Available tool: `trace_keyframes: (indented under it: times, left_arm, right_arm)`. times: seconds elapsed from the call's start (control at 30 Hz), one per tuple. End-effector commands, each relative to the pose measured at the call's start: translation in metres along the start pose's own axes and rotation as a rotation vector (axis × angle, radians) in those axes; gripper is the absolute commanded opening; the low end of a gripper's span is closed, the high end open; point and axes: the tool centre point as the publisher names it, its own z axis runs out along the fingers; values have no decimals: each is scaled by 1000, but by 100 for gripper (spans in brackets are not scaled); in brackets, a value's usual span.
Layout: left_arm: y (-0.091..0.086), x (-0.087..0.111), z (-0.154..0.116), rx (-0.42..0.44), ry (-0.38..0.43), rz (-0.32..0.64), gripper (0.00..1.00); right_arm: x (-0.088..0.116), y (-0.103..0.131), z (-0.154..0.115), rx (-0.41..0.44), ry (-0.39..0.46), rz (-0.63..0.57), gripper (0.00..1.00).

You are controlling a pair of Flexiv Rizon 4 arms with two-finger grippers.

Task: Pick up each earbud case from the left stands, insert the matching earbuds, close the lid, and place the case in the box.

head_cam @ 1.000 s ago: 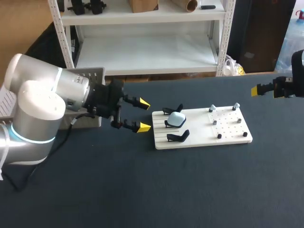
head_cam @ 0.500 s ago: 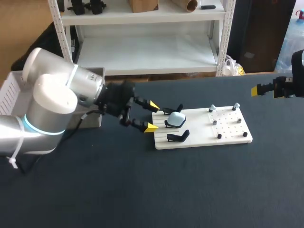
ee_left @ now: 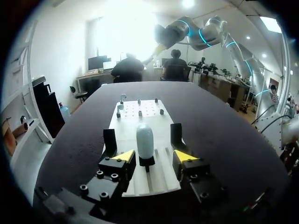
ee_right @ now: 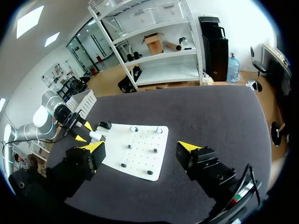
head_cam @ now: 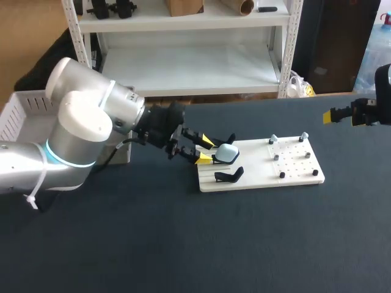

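Box (head_cam: 24, 108): white slotted crate at the far left of the table (head_cam: 183, 244), behind the left arm, well apart from everything else.

Left end effector (head_cam: 206, 151): half open and holding nothing, at the left edge of the white board (head_cam: 263, 178). In the left wrist view the left end effector (ee_left: 154, 156) has one yellow tip on each side of the middle stand.

Earbud case (head_cam: 228, 152): pale, rounded, with the lid closed as far as I can tell. It sits on the middle black stand, just ahead of the tips and centred on the gap, not touched. In the left wrist view the earbud case (ee_left: 144, 139) has its long axis running straight away from the end effector, so the fingers would close across its narrow width. A straight push forward should bracket it.

In the way: two empty black stands (ee_left: 110, 140) (ee_left: 176, 135) flank the case, each right ahead of a finger. They probably risk a clip if the opening stays this wide.

Further right on the board: small pegs or earbuds (head_cam: 276, 156), too small to tell which.

Right end effector (ee_right: 141, 148): open and empty, off at the table's right side, well apart from the board. The left arm is clearly the nearer one.
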Motion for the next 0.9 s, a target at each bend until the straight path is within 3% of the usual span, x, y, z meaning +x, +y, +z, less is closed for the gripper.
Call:
trace_keyframes:
  times: [0.03,0.23,0.9]
  left_arm:
    - [7,-1,5,19,5,0,52]
    - [9,-2,10,22,5,5,56]
    - [17,-3,22,16,10,10,48]
  right_arm:
    - [0,0,0,1,0,-1,100]
    - [0,0,0,1,0,-1,100]
    - [0,0,0,1,0,-1,100]
